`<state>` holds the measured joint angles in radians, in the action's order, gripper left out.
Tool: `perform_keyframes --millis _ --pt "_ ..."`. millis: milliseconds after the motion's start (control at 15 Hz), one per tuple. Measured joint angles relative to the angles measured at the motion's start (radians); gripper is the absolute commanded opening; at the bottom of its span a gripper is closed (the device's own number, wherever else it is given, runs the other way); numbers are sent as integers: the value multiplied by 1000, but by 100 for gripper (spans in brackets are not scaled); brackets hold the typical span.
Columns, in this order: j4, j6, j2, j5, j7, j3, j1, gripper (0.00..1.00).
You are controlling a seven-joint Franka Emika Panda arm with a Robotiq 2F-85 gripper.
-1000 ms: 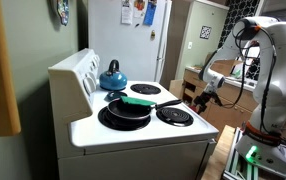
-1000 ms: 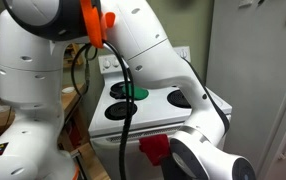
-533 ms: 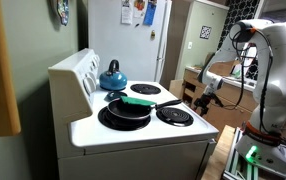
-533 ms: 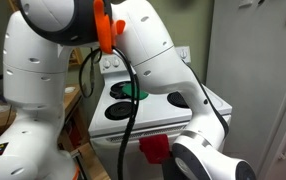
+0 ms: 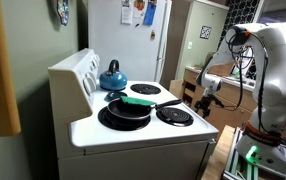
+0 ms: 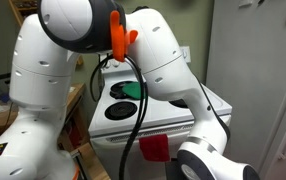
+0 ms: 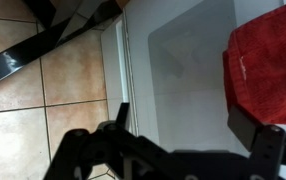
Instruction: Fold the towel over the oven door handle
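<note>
Presently, the pincer (image 7: 183, 122) is hovering spread and empty before the oven door (image 7: 178, 70), with the red towel (image 7: 269, 62) hanging just off to one side; in an exterior view the towel (image 6: 154, 148) is showing low on the stove front, beside the arm. It is draping the handle. Closing here is likely catching nothing, and a shallow pinch is risking dragging the limp cloth to the floor (image 7: 43, 90).
</note>
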<state>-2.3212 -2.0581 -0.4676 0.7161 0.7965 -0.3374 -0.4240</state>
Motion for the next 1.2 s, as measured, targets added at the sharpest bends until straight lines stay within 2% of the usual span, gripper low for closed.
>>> perform_keyframes --millis 333,667,1200 --pt "-15 -1 84 -29 -1 -2 -17 100" --pt "-104 -1 277 -85 -1 -2 -16 100" --pt "-219 2 572 -103 -2 -8 -5 100"
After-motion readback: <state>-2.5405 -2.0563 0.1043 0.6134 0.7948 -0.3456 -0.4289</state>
